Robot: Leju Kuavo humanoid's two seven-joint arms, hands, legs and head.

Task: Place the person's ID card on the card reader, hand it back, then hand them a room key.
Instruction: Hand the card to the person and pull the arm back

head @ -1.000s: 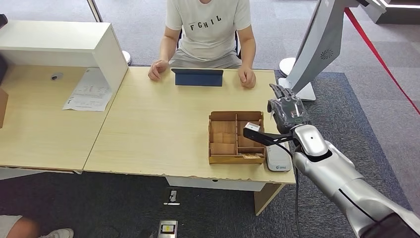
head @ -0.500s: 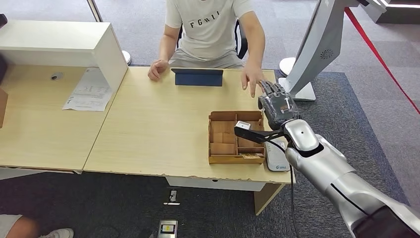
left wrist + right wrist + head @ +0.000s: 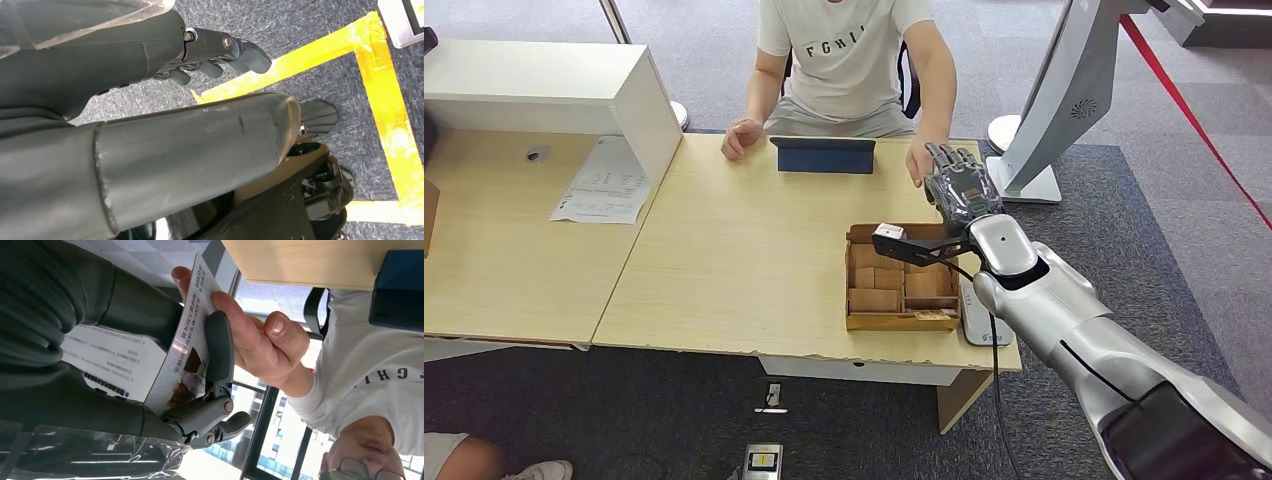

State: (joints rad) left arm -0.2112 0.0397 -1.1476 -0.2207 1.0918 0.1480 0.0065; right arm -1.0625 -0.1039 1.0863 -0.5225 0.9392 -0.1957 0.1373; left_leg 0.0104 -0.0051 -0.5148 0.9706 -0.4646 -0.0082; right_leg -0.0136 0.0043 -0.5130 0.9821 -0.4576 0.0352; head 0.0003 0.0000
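Your right hand (image 3: 962, 190) is raised over the far right corner of the counter (image 3: 744, 250), just past the wooden compartment tray (image 3: 900, 278) and close to the counter's right edge. The white card reader (image 3: 979, 322) lies flat at the near right corner, touching the tray's right side and partly hidden under your forearm. Beyond the right edge stands a white kiosk base (image 3: 1029, 185) on the carpet, near the hand, so room on that side is tight. Left of the tray the counter top is bare wood up to the dark blue tablet stand (image 3: 822, 156) at the far edge. Further left sits a paper sheet (image 3: 604, 182) beside a white raised shelf (image 3: 544, 88). In the right wrist view the ID card (image 3: 186, 335) is clamped between your thumb and the dark fingers (image 3: 219, 347), so the hand is closed on it, card edge pointing out towards the person. The person's hand (image 3: 250, 337) has its fingers on the same card, a finger over one face and fingertips touching your finger. In the head view that person's hand (image 3: 917, 163) sits right against your fingertips. Your left hand (image 3: 220, 50) hangs over grey carpet with yellow floor tape (image 3: 385, 105); fingers loosely curled and apart, holding nothing.
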